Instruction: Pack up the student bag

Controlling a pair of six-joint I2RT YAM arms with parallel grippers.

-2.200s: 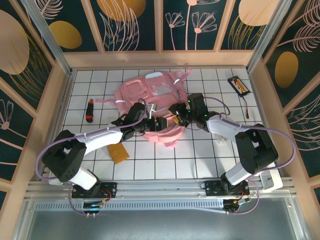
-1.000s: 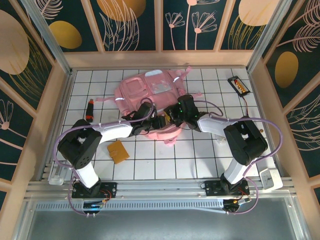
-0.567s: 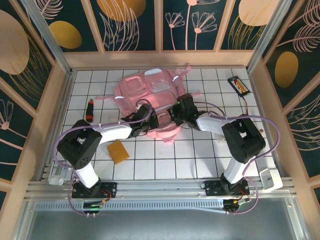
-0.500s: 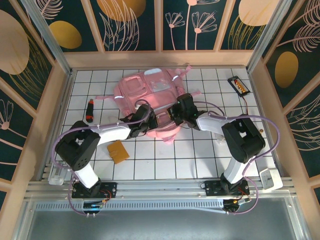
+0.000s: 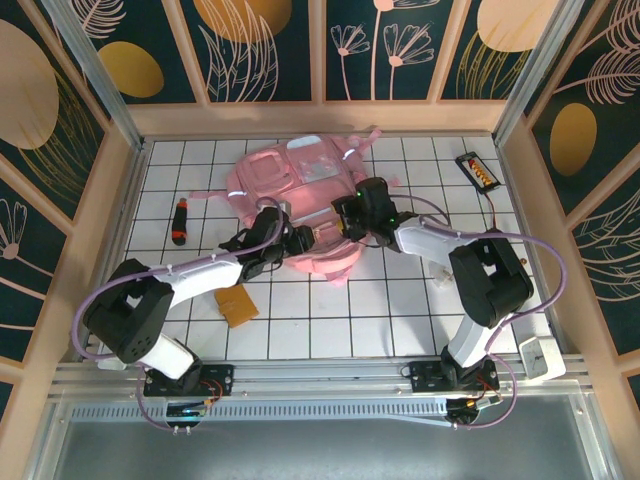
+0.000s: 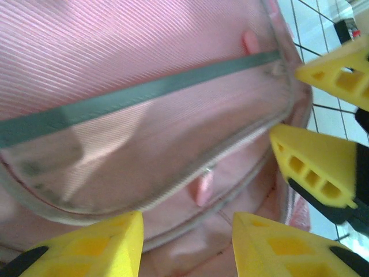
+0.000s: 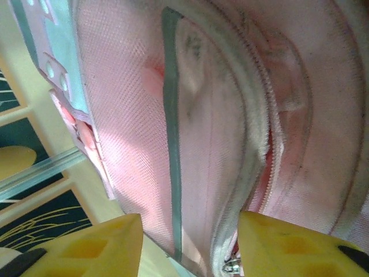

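**Student bag [image 5: 285,180] flat on the tiled table [image 5: 400,310], pocket side up.** Its long axis runs from your two grippers toward the far wall, leaning slightly left. The near end lies under both grippers and the pocket end lies beyond them.

Your left gripper [image 5: 293,240] sits on the bag's near-left part and your right gripper [image 5: 347,220] on its near-right. Their tips are turned toward each other and are close together.

- **Left wrist view:** the left gripper's yellow fingers [image 6: 86,245] are spread, with nothing pinched between them. A curved zip [image 6: 173,173] and a pink pull tab [image 6: 202,189] lie just ahead. The right gripper's fingers [image 6: 314,173] show just to the right.
- **Right wrist view:** the right gripper's fingers [image 7: 86,245] are likewise spread. The bag's zipped edge runs down between them, and a metal slider [image 7: 230,265] sits just beside one finger.

A black-and-red marker [image 5: 180,222] lies well to the left of the left gripper. A flat brown pad [image 5: 238,304] lies behind it, toward the arm bases.
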